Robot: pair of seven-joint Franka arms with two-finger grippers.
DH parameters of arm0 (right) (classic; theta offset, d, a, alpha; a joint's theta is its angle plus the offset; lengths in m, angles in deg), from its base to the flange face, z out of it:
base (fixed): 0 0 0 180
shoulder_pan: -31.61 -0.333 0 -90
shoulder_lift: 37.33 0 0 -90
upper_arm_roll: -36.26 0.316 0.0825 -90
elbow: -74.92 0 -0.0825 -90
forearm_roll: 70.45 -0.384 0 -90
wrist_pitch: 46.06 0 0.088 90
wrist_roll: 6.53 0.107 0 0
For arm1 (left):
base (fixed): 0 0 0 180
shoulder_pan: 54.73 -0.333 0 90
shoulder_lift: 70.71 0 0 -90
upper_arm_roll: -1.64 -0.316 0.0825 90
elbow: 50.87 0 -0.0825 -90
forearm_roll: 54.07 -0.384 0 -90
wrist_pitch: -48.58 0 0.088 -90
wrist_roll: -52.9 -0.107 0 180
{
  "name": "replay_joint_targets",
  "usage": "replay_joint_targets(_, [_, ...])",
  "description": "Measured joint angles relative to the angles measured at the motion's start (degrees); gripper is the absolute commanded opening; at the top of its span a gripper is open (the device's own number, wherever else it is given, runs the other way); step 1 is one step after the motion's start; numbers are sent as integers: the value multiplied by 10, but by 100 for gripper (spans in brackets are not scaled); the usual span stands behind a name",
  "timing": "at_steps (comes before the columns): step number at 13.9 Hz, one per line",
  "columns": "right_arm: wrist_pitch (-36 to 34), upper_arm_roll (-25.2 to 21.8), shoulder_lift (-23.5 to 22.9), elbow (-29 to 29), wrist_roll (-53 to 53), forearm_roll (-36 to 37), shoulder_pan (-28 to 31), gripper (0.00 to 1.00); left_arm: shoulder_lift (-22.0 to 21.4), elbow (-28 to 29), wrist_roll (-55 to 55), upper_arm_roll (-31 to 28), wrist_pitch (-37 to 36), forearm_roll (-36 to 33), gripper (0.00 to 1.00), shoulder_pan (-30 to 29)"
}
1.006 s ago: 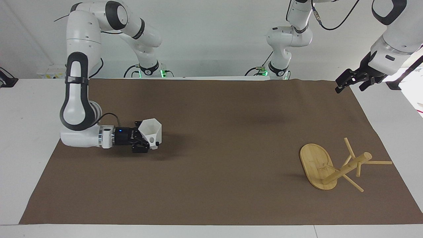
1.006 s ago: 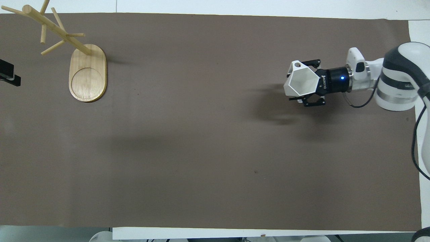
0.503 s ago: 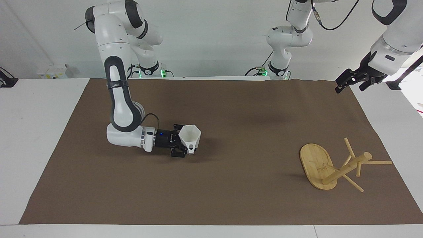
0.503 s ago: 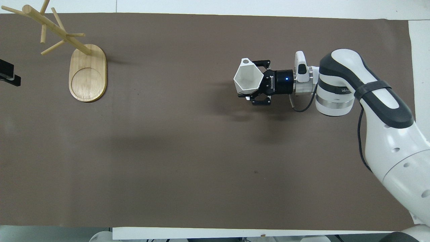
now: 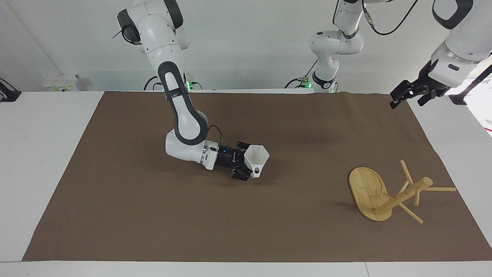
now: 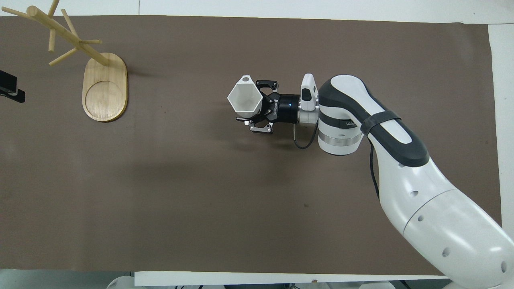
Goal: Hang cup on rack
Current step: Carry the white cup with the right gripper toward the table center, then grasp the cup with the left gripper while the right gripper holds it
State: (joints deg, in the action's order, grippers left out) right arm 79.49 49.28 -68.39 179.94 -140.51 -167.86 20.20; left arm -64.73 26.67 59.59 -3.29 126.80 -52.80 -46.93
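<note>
The white faceted cup [image 5: 256,157] is held in my right gripper [image 5: 248,168], which is shut on it. The gripper lies level, low over the middle of the brown mat. The cup's rim faces up and its pierced handle [image 6: 246,79] points away from the robots. The cup [image 6: 244,99] and the right gripper [image 6: 252,105] also show in the overhead view. The bamboo rack [image 5: 403,195] stands on its oval base [image 5: 365,186] toward the left arm's end of the table, with bare pegs; it also shows in the overhead view [image 6: 66,36]. My left gripper [image 5: 409,93] waits high over the mat's corner near that end.
A brown mat [image 5: 153,215] covers most of the white table [image 5: 34,154]. The right arm's elbow and forearm [image 6: 401,168] stretch over the mat from the right arm's end. The left gripper [image 6: 9,89] shows at the overhead view's edge beside the rack's base [image 6: 105,92].
My right gripper has carried the cup along the table from the right arm's end to the middle of the mat, toward the rack. The left arm and the rack have not moved.
</note>
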Motion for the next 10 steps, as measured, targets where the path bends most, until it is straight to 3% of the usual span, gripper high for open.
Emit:
replay_joint_targets(2, [2, 0, 0, 0, 0, -5, -6, 39, -2, 8, 70, 11, 29, 3, 100, 20])
replay_joint_targets(5, [10, -1, 0, 0, 0, -5, -6, 39, -24, 69, 167, 23, 84, 2, 100, 97])
replay_joint_targets(10, [56, 0, 10, 0, 0, -5, -24, 39, -62, 147, 287, 26, 158, 2, 100, 152])
